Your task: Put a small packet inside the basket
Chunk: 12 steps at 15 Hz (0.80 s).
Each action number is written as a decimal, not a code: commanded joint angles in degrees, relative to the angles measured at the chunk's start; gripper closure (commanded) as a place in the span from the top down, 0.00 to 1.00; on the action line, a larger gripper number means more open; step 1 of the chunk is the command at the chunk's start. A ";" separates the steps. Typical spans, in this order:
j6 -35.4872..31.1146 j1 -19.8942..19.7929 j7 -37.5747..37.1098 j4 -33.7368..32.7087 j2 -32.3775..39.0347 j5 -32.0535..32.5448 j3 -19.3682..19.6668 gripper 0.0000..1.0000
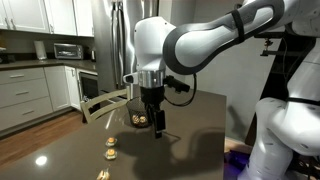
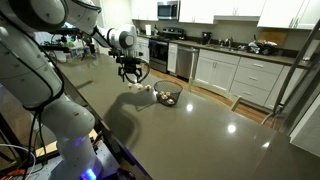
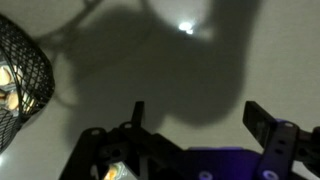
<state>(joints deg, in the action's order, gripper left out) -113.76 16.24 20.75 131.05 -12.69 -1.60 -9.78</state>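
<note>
While the gripper (image 1: 154, 124) hangs low over the dark tabletop (image 1: 200, 140), just right of the wire basket (image 1: 138, 121), the wrist view shows its jaws: released, spread wide, nothing between the fingertips (image 3: 138, 106). That view catches the basket's mesh at its left edge, with packets inside. An exterior view alone shows loose small packets (image 1: 111, 143) on the table, near-left of the basket.

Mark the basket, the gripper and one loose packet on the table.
basket (image 3: 27, 62): wrist view, on its black mesh wall.
gripper (image 3: 195, 110): wrist view, midway between the two fingertips.
loose packet (image 1: 111, 143): in an exterior view, on the middle of the packet.
</note>
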 commanded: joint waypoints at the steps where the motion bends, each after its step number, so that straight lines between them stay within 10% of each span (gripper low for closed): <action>1: -4.01 -0.48 -1.92 -1.66 1.75 3.27 -1.90 1.00; 12: -5.59 -3.13 -5.53 -8.99 11.25 8.38 -1.48 1.00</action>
<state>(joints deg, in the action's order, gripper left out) -120.99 14.13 17.14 126.41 -6.23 4.94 -11.01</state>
